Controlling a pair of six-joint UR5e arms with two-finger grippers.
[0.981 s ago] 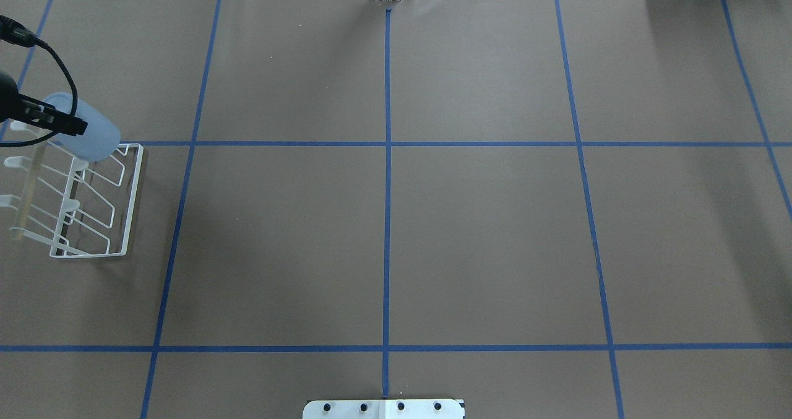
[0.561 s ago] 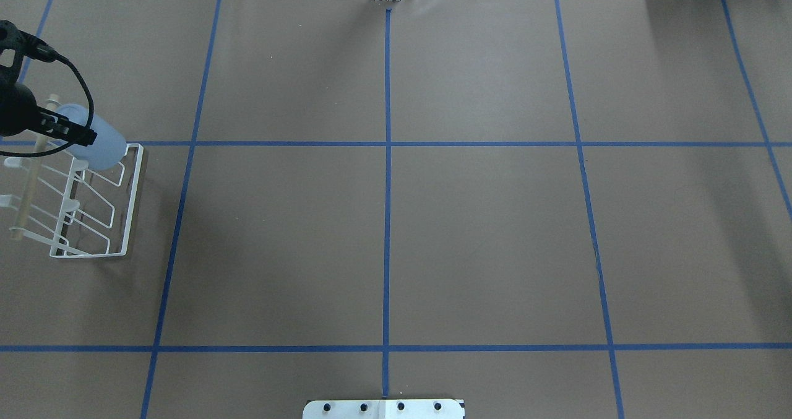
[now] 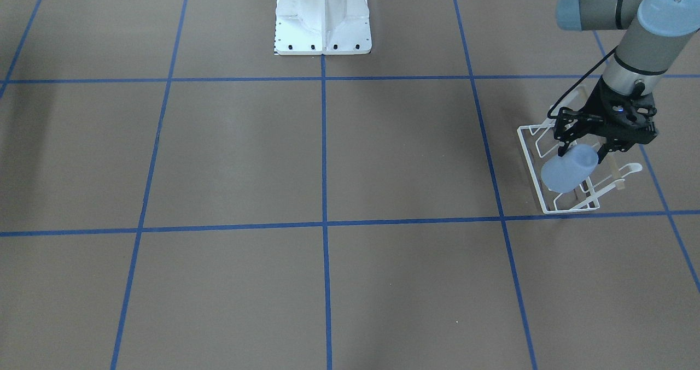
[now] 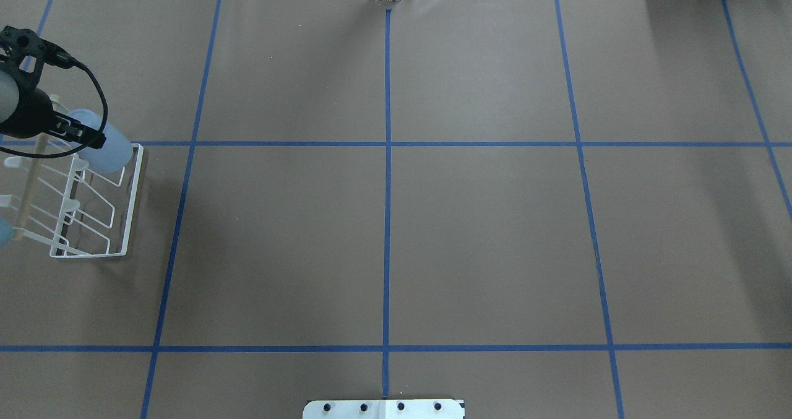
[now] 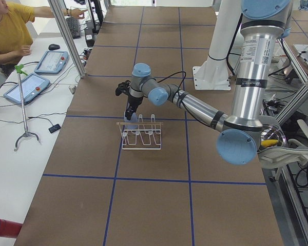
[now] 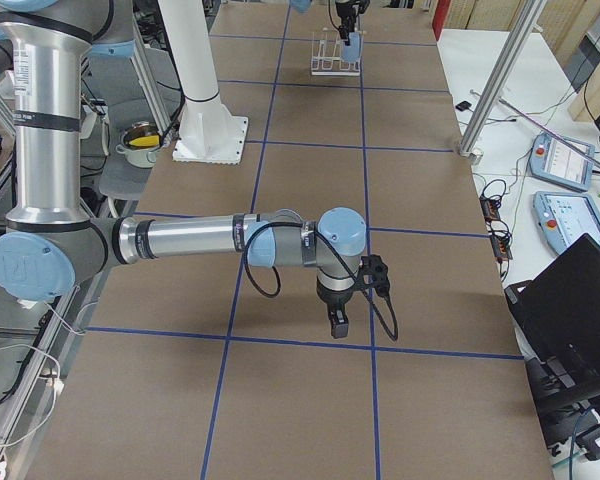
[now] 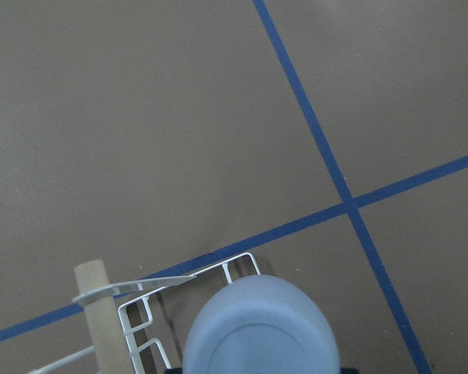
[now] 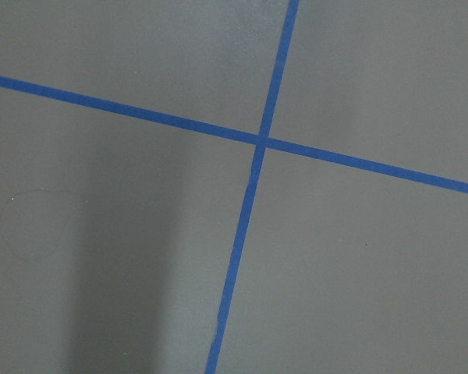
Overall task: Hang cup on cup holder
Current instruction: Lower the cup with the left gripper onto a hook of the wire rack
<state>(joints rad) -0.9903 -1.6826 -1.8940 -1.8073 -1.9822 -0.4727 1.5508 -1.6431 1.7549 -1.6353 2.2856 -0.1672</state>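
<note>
At the bottom centre of my left wrist view, the cup (image 7: 257, 327) shows its rounded pale blue base, nearest of all, with a wooden dowel (image 7: 93, 315) standing just beside it at lower left. Seen from the front-facing camera, at the right middle of the frame, my left gripper (image 3: 581, 152) is clamped on the cup near its base, one black finger on either side. The cup is tilted, its open rim pointing toward the lower left of that frame. It hangs over the cup holder (image 3: 531, 168), within the lower part of the white wire frame (I cannot tell whether it sits on a prong or touches the wire). From overhead, the cup and rack sit in the upper left of the frame, on the brown table (image 4: 482, 239). Close to the camera, at the centre of the exterior right view, my right gripper (image 6: 337, 322) points down over the table. Whether it is clenched or released I cannot tell. Its wrist view holds only crossing blue tape lines (image 8: 257, 140).
</note>
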